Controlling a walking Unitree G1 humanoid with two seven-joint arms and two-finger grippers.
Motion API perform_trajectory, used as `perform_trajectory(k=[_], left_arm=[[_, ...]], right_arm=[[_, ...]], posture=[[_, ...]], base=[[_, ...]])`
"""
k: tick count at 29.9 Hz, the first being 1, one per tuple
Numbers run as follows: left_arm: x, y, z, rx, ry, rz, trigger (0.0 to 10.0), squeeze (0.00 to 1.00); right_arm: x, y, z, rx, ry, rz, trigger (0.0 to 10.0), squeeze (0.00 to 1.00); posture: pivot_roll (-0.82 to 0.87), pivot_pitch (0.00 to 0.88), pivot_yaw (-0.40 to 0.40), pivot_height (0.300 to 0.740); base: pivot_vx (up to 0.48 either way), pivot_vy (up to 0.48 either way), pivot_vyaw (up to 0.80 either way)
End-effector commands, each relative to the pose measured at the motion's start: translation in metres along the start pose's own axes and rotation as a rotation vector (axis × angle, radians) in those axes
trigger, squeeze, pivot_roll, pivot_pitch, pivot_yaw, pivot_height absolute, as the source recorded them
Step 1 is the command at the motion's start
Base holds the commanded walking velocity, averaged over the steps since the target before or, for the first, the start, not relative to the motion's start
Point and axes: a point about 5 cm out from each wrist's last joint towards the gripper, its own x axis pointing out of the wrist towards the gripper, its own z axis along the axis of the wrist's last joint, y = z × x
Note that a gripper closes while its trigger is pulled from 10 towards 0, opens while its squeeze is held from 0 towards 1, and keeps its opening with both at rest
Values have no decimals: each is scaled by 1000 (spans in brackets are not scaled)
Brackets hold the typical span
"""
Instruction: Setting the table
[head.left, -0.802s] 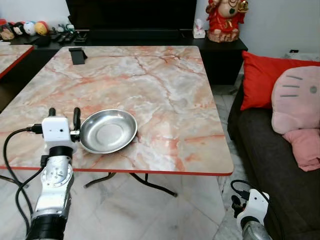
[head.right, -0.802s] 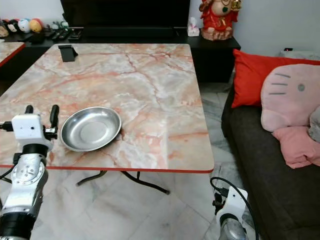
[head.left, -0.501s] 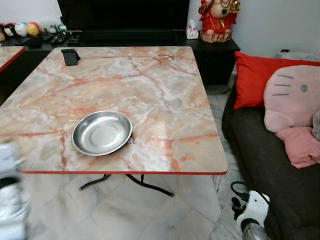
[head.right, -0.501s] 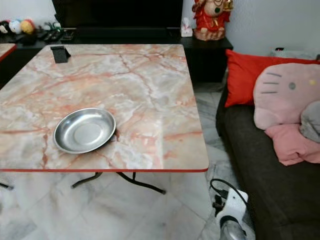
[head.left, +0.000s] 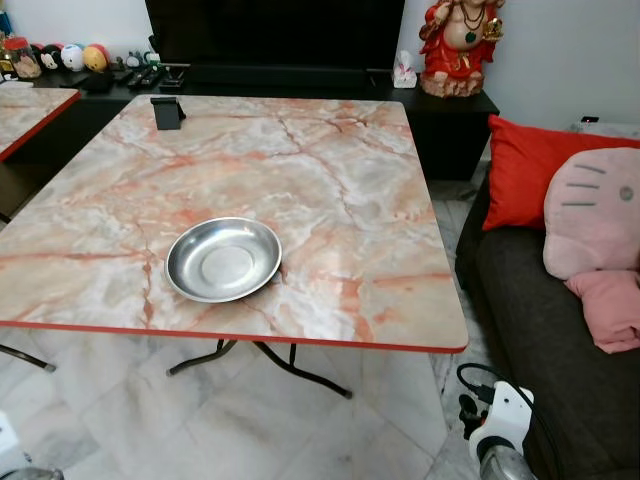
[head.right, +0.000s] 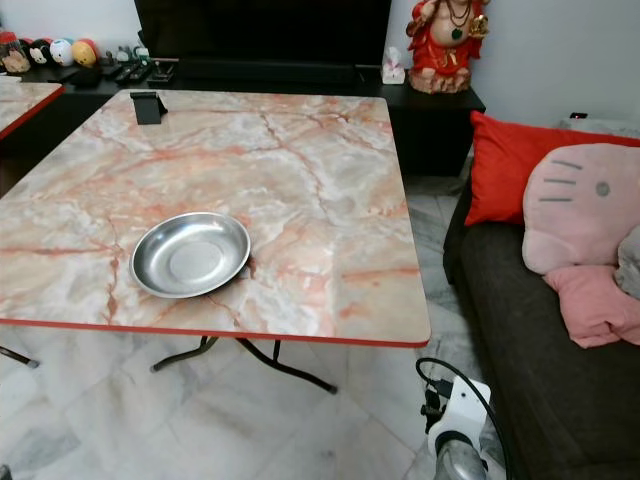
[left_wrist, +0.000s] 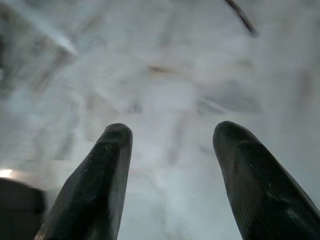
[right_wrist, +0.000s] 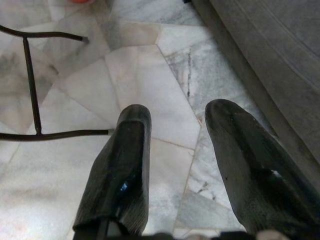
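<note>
Right wrist view: table legs (right_wrist: 32, 95), sofa base (right_wrist: 280, 65).

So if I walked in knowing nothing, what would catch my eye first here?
Probably the shiny steel bowl, sitting alone near the front edge of the big marble-patterned table. Next, the bright red statue on the dark cabinet behind it, and the red cushion with a pink cat-face pillow on the grey sofa to the right.
</note>
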Motion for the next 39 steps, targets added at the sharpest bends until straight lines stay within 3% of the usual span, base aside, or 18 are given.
perform_trajectory(k=[1, 3, 4, 7, 9, 11, 13, 18, 23, 26, 30, 39], left_arm=[[-5, -27, -8, 49, 52, -164, 10000, 0], [-10, -47, -11, 117, 59, -298, 10000, 0], [-18, -73, -15, 190, 43, -444, 10000, 0], [-31, -99, -22, 324, 16, -608, 10000, 0], [-36, -107, -26, 350, 19, -653, 10000, 0], [-46, -122, -32, 455, -19, -771, 10000, 0], [-52, -128, -36, 474, -16, -823, 10000, 0], [-55, -130, -48, 479, 3, -844, 10000, 0], [-56, -124, -66, 359, 86, -813, 10000, 0], [-59, -126, -67, 353, 72, -828, 10000, 0], [-57, -129, -56, 253, 40, -816, 10000, 0], [-51, -129, -41, 305, -47, -793, 10000, 0]], right_arm=[[0, -1, 0, 0, 3, -7, 10000, 0], [0, -2, 0, -4, 7, -7, 10000, 0], [0, -2, -2, -13, 18, -5, 10000, 0], [-1, -2, -5, -21, 34, -8, 10000, 0], [-2, -2, -7, -18, 38, -12, 10000, 0], [-3, -2, -10, -26, 49, -12, 10000, 0], [-4, -2, -12, -25, 58, -14, 10000, 0], [-7, 0, -21, -33, 92, -1, 10000, 0], [-11, 0, -30, -40, 127, -2, 10000, 0], [-11, -1, -31, -48, 132, -2, 10000, 0], [-11, -3, -31, -46, 133, 3, 10000, 0], [-8, -6, -26, -68, 132, 6, 10000, 0]], posture=[[42, 0, -12, 740], [39, 0, -10, 740], [33, 0, -7, 740], [11, 0, 3, 740], [-2, 0, 12, 740], [-7, 0, 17, 740], [-9, 0, 18, 740], [-28, 0, 25, 740], [-38, 0, 15, 740], [-33, 0, 9, 740], [-32, 0, 8, 740], [-17, 0, -1, 740]], base=[[0, 0, 0], [0, 0, 0], [0, 0, 0], [0, 0, 0], [0, 0, 0], [0, 0, 0], [0, 0, 0], [0, 0, 0], [0, 0, 0], [0, 0, 0], [0, 0, 0], [0, 0, 0]])
